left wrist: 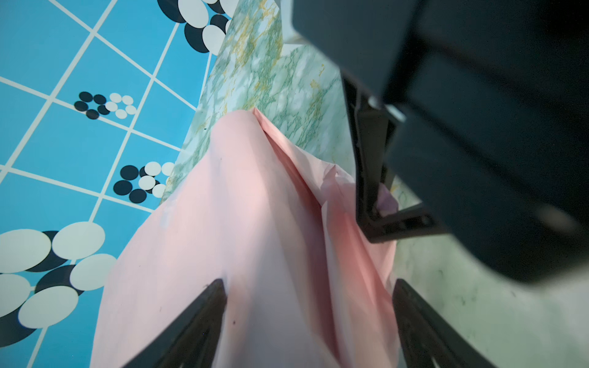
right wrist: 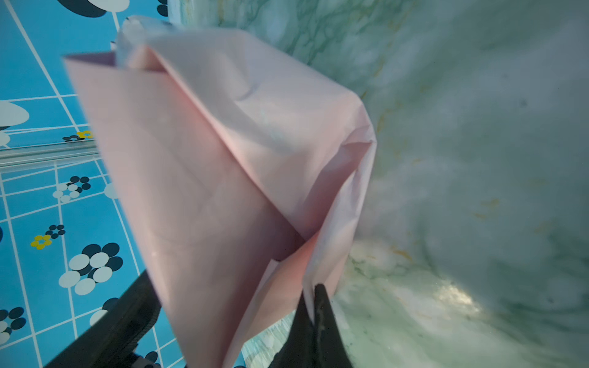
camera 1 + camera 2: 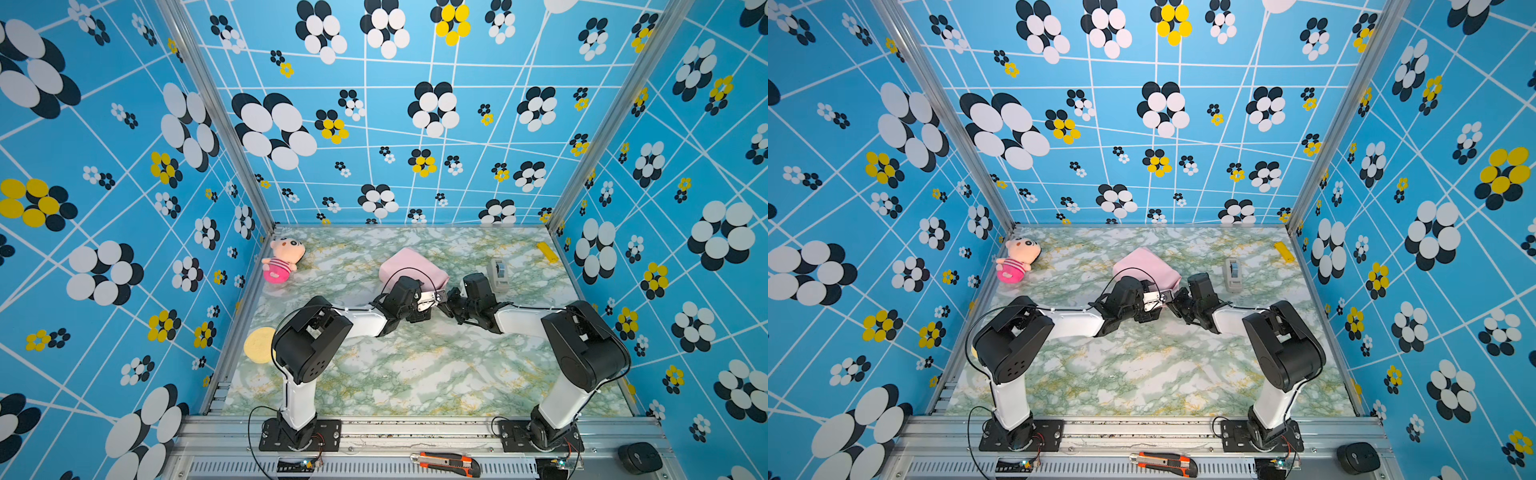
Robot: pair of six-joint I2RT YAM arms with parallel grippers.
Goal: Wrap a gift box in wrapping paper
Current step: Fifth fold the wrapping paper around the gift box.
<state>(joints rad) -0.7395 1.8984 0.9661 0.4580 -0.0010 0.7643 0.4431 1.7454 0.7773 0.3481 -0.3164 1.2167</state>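
The wrapping paper (image 3: 409, 266) shows its pale pink face, folded into a bundle on the marble table in both top views (image 3: 1144, 266). The gift box is hidden, no black shows. My left gripper (image 1: 308, 288) is open, its fingers (image 1: 204, 306) standing wide on either side of the pink bundle (image 1: 255, 223). My right gripper (image 2: 314, 294) is shut on a thin edge of the paper (image 2: 223, 159) at the bundle's near right corner. In a top view the two grippers meet tip to tip, left (image 3: 434, 298) and right (image 3: 451, 298), just in front of the bundle.
A pink-striped plush doll (image 3: 282, 259) lies at the back left. A grey tape dispenser (image 3: 498, 272) stands right of the bundle, a yellow piece (image 3: 547, 251) by the right wall. A yellow round pad (image 3: 258, 345) sits near the left arm. A utility knife (image 3: 446, 463) lies on the front rail.
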